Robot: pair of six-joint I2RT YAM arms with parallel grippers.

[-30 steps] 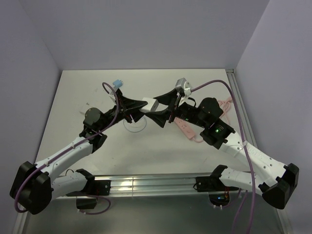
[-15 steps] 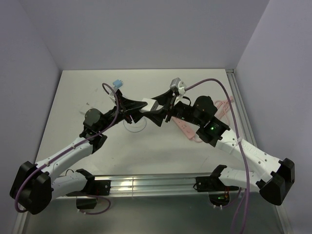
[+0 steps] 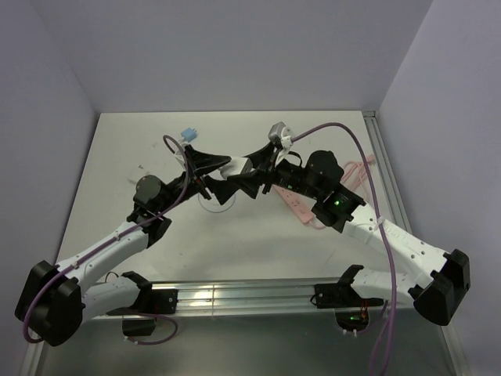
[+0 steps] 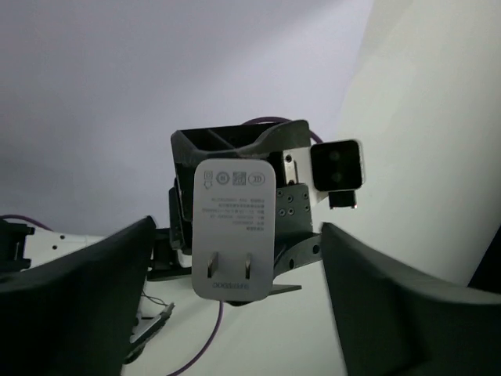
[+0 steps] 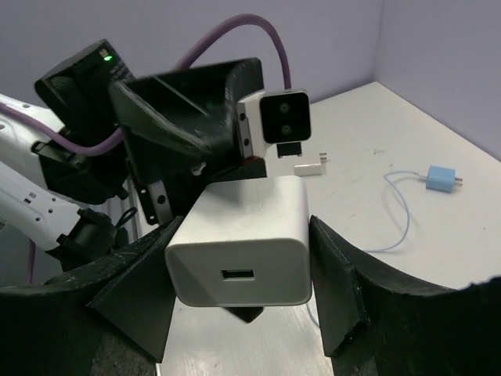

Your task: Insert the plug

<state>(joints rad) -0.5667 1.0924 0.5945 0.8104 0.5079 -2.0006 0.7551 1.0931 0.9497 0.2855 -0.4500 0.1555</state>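
The plug (image 3: 239, 165) is a white charger block held in mid-air above the table's middle. In the right wrist view its USB-port face (image 5: 243, 239) points at the camera, and my right gripper (image 5: 243, 262) is shut on it, one finger against each side. In the left wrist view its two prongs (image 4: 231, 268) face the camera. My left gripper (image 4: 237, 243) is open, its jaws standing wide of the plug on both sides without touching. From above, the left gripper (image 3: 222, 174) and right gripper (image 3: 249, 171) meet nose to nose. A pink power strip (image 3: 300, 207) lies on the table under the right arm.
A small blue adapter (image 3: 188, 135) with a thin pale cable (image 5: 399, 207) lies at the back left. A small white connector (image 5: 310, 167) rests on the table. A pink cord (image 3: 358, 168) runs at the right by the table's metal edge rail (image 3: 382, 168).
My left gripper has opened off the plug. My right gripper has moved left and closed on it. The plug has stayed in mid-air.
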